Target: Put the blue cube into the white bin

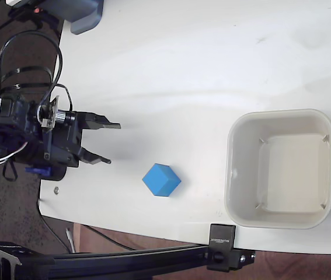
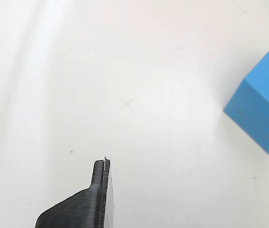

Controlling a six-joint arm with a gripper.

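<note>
Fixed view shows you the gripper at the left edge of the table, fingers pointing right and spread wide with nothing between them. It holds nothing and touches nothing you can see. The blue cube sits on the table to the right of the fingertips and a little nearer the bottom edge of the picture, close but clearly apart from them. It is turned so a corner faces the gripper, which I judge will make a square grasp awkward unless you rotate the wrist or pick two flat faces. The white bin stands well to the right of the cube, empty, its open top facing up, so the carry looks like a straight run rightward. Wrist view gives you only one dark finger at the bottom and the cube off at the right edge, so the tool is not yet lined up on it
</note>
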